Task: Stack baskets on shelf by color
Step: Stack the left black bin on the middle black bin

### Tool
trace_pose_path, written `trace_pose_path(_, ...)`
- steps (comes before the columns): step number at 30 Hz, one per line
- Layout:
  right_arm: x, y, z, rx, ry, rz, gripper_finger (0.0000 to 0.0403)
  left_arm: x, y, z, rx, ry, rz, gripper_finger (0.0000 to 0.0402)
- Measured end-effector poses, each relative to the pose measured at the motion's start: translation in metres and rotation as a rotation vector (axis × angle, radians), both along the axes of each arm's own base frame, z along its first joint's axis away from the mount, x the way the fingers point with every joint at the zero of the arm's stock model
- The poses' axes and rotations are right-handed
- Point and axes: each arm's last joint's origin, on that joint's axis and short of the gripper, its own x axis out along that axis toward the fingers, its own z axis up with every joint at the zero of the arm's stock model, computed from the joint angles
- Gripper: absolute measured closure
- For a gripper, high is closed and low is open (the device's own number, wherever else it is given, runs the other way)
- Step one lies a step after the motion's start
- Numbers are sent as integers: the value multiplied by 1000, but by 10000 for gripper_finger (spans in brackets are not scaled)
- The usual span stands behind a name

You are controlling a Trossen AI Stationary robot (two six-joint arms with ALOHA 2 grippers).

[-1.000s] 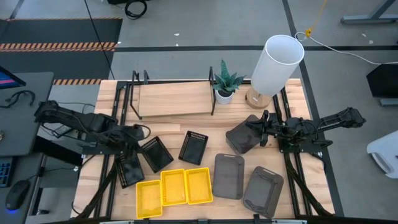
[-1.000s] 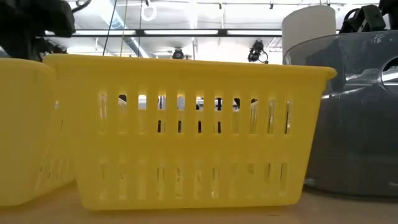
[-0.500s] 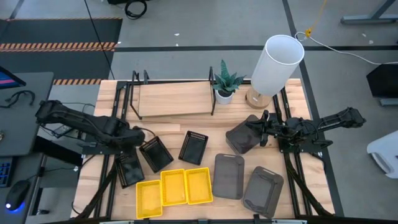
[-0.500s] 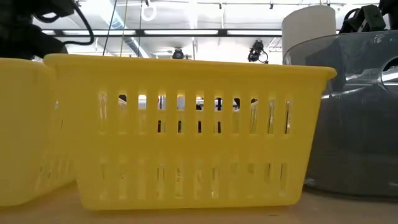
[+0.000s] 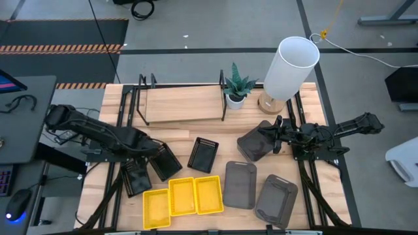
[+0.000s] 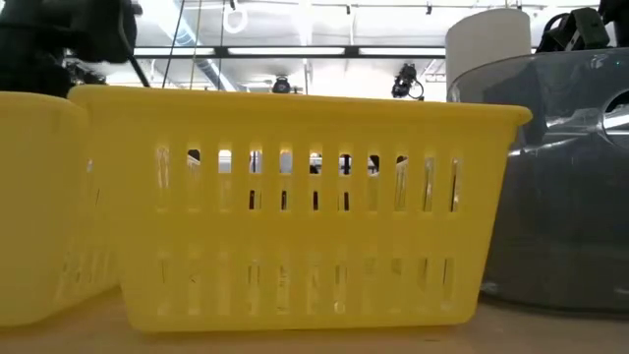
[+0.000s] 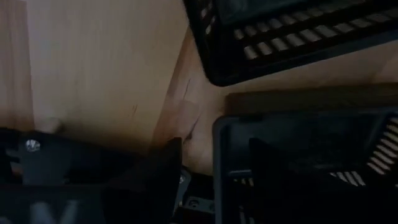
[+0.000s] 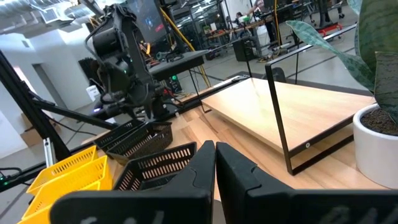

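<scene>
Three black baskets lie flat on the tabletop at left centre [image 5: 136, 177], [image 5: 163, 160], [image 5: 204, 155]. Three yellow baskets [image 5: 182, 196] line the near edge. Two grey baskets [image 5: 240, 184], [image 5: 276, 199] lie flat beside them. The shelf [image 5: 183, 104] stands at the far side. My left gripper [image 7: 214, 142] is open over the leftmost black basket's far end, one finger [image 7: 280, 180] inside its end wall [image 7: 219, 155] and one outside. My right gripper [image 5: 275, 136] is shut at the right end of a third grey basket [image 5: 255, 142]. My right gripper holds the third grey basket by its right end [image 5: 268, 134], coming in about level from the table's right. The basket sits tilted, its left end [image 5: 243, 147] low by the tabletop. My own fingers hide the place of contact in the right wrist view.
A small potted plant [image 5: 238, 85] stands at the shelf's right rail. A tall white lamp [image 5: 290, 68] stands behind my right gripper. Bare tabletop lies between the shelf and the black baskets [image 5: 176, 134]. Black frame bars [image 5: 307, 176] run along both table sides.
My left gripper has moved a little toward the table's right and near edge, ending over the leftmost black basket's far end. The baskets lie where they did, and my right arm has kept still.
</scene>
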Motion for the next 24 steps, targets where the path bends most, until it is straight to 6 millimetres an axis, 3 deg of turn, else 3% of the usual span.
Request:
trace_pose_path(14, 0, 0, 0, 0, 1, 0, 384, 12, -3, -29, 32, 205, -70, 256)
trace_pose_path(24, 0, 0, 0, 0, 0, 0, 384, 14, -4, -29, -6, 211, -62, 372)
